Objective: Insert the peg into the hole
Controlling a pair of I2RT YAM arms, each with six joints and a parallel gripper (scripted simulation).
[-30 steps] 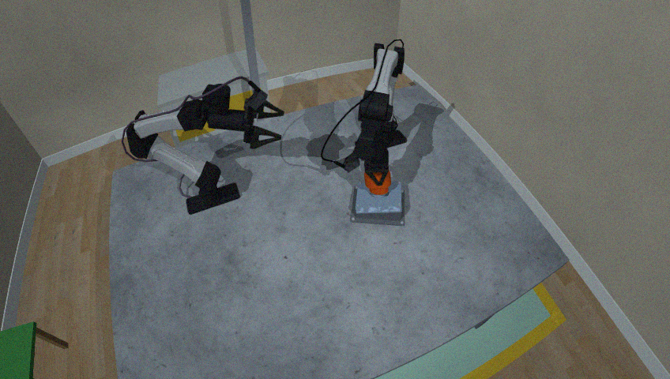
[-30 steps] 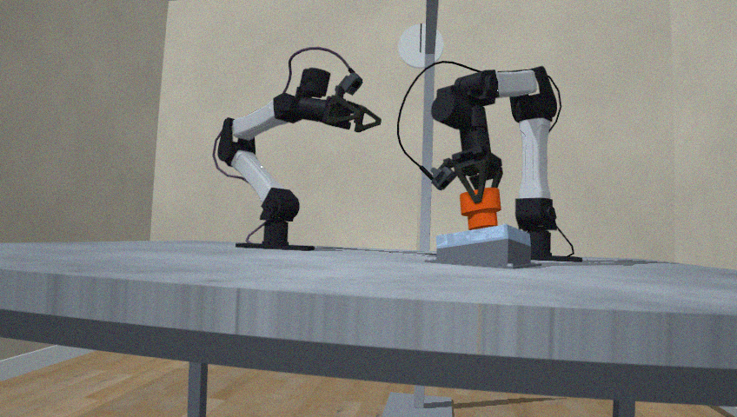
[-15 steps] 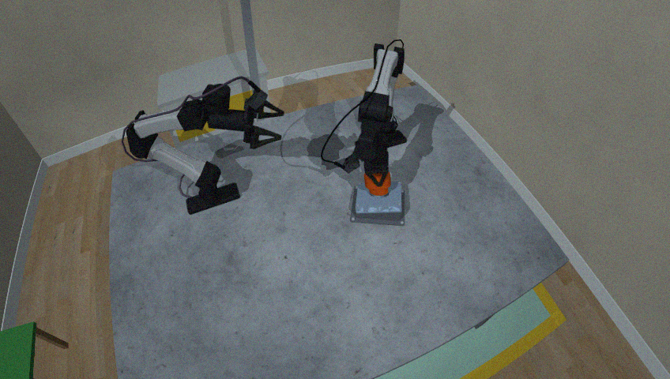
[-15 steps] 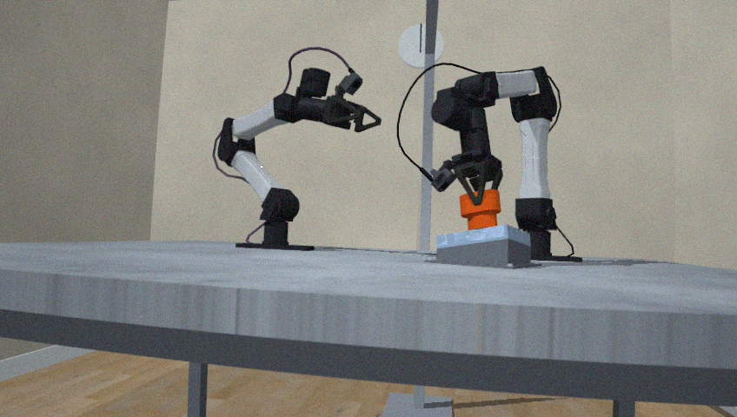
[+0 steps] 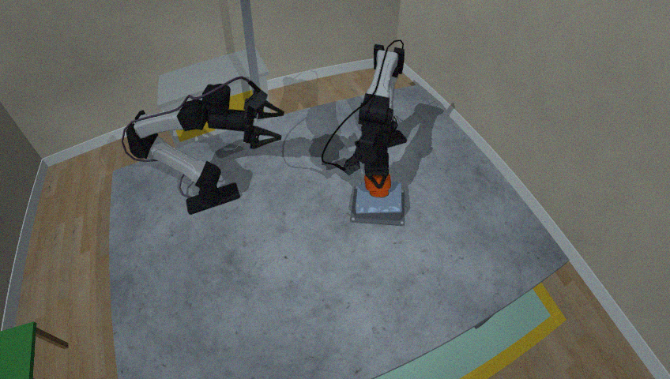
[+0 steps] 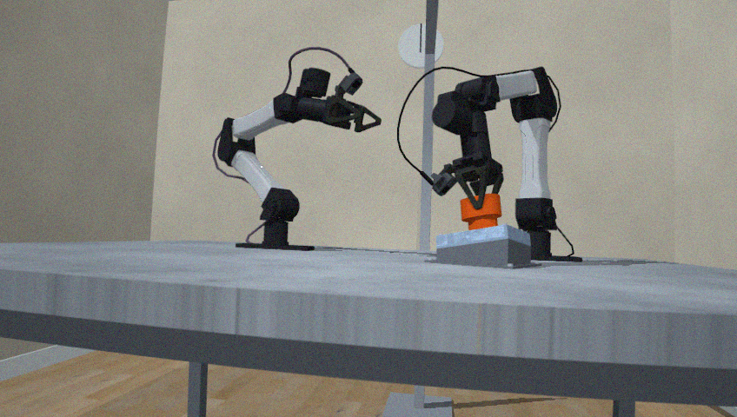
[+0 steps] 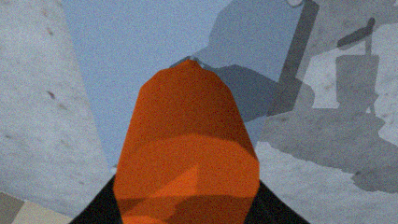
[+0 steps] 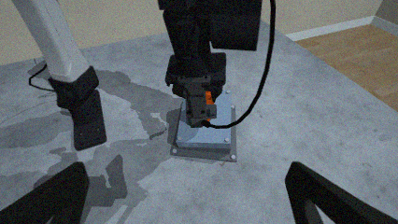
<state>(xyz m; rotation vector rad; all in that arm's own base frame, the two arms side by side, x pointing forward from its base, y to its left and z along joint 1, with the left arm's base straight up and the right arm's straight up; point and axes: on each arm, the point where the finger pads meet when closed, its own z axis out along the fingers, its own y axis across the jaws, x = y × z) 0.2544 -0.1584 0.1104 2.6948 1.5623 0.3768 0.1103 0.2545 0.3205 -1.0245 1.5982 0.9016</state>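
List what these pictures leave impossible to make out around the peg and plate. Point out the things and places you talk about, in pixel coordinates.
- Hole's outline: the left wrist view has the peg point(image 5: 378, 193) point(image 6: 481, 208) point(image 7: 187, 112) point(image 8: 208, 99) over most of the spot.
- Peg's lower tip: hidden in the exterior view by the plate's point(image 5: 378, 206) point(image 6: 473, 237) point(image 7: 140, 37) point(image 8: 210, 135) raised edge, so its depth is unclear.
- Peg's top: behind the left claw point(image 5: 378, 180) point(image 6: 479, 201) in the top view.
- Right arm's base: cut off in the right wrist view.
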